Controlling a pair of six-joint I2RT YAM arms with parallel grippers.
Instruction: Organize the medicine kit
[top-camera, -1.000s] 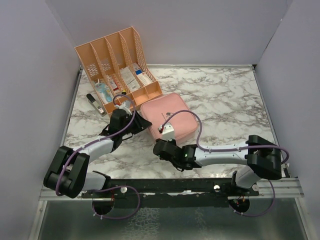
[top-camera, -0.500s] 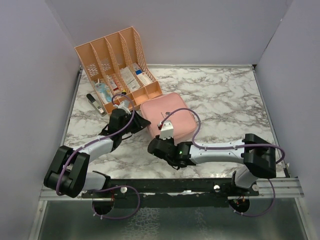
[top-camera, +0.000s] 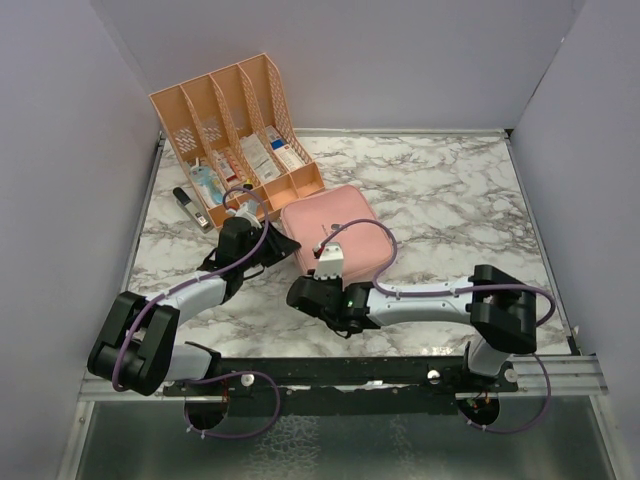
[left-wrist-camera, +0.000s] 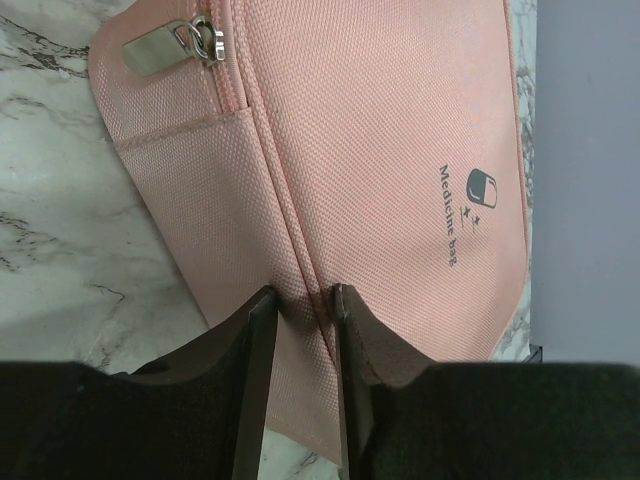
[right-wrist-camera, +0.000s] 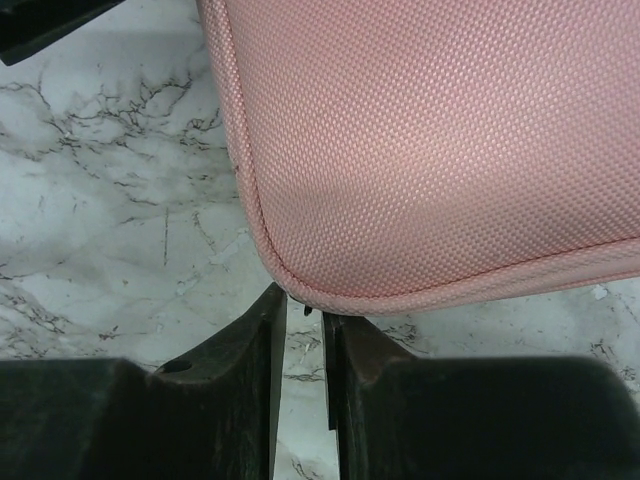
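The medicine kit (top-camera: 340, 215) is a flat pink zip case lying closed on the marble table, its pill logo visible in the left wrist view (left-wrist-camera: 380, 130). My left gripper (top-camera: 285, 246) is at the kit's left side, shut on a fold of the pink fabric along the seam (left-wrist-camera: 303, 295). A silver zip pull (left-wrist-camera: 160, 48) lies at the kit's corner beyond it. My right gripper (top-camera: 297, 292) is low at the kit's near left corner (right-wrist-camera: 430, 140). Its jaws stand almost together (right-wrist-camera: 304, 310), with a small dark tab from under the kit's edge between the tips.
A peach slotted desk organizer (top-camera: 235, 130) holding medicine boxes stands at the back left, just behind the kit. A black stapler-like object (top-camera: 190, 208) lies to its left. White walls enclose the table on three sides.
My right gripper has slid leftward along the kit's near edge to its left corner. The left arm and the kit have stayed put.
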